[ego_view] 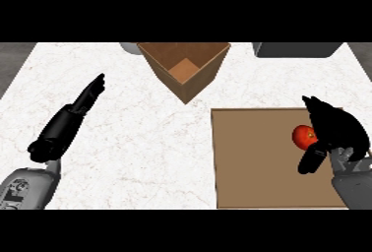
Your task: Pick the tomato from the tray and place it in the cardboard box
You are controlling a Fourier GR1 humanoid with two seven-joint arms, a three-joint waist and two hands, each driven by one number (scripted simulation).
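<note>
A red tomato [302, 136] lies on the flat brown tray [251, 157] at the right of the counter. My right hand [335, 129] sits right against the tomato's right side, fingers arched over it and the thumb hanging down below it, partly hiding it. Whether the fingers touch the tomato cannot be told. The open cardboard box [184, 69] stands at the back centre, its inside showing and nothing seen in it. My left hand [88, 96] rests at the left with straight fingers pointing away, holding nothing.
A dark grey block [296, 49] sits at the back right edge. A pale round object [129, 47] peeks out behind the box's left corner. White marbled counter spreads between the tray and my left arm.
</note>
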